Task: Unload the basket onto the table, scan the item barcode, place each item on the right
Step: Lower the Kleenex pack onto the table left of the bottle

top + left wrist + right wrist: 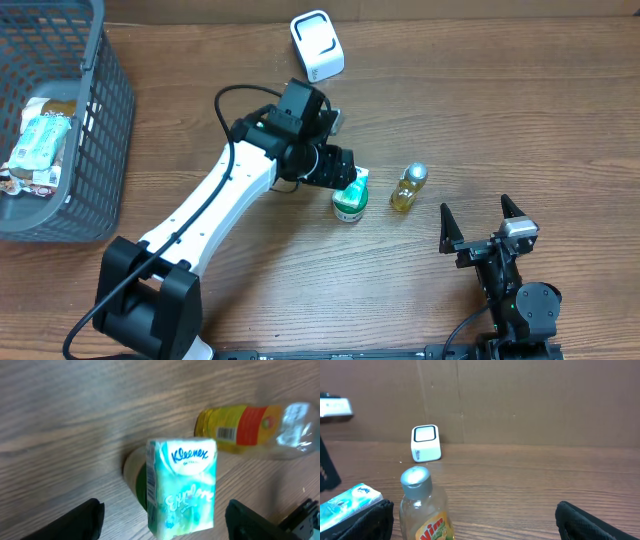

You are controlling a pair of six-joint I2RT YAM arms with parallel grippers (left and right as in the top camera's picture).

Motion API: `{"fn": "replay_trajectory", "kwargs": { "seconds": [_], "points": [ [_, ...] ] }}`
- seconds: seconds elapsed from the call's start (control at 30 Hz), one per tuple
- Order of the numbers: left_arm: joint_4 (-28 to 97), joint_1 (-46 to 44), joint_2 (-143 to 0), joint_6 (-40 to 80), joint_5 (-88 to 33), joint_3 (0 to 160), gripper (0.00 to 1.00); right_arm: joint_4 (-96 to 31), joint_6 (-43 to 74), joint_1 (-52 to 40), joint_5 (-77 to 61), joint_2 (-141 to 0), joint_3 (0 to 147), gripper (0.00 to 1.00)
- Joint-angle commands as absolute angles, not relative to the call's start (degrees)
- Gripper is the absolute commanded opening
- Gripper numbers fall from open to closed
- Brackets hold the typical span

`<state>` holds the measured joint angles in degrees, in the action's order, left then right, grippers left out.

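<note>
A teal Kleenex tissue pack sits over a round green and white tub at mid-table. My left gripper hovers over the pack, open. Its dark fingers stand on either side of the pack with a gap on each side. A yellow Vim bottle stands just to the right. The white barcode scanner is at the table's far edge. My right gripper is open and empty, near the front right, facing the bottle.
A grey wire basket holding several packets stands at the far left. A brown cardboard wall backs the table behind the scanner. The left arm's white link crosses the table diagonally.
</note>
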<state>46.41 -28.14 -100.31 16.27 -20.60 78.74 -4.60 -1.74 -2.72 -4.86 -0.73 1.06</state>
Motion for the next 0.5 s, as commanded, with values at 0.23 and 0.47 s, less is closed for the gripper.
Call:
{"fn": "replay_trajectory", "kwargs": {
  "seconds": [0.23,0.47],
  "points": [
    [42.6,-29.2,-99.0,15.4,-22.5,73.3,0.68,-4.4,-1.9,-2.5,-4.3,-0.2,0.4,1.00],
    [40.7,-29.8,-99.1,15.5,-22.1,73.1,0.59,-4.4,-1.9,-2.5,-4.3,-0.2,0.4,1.00]
  ]
}}
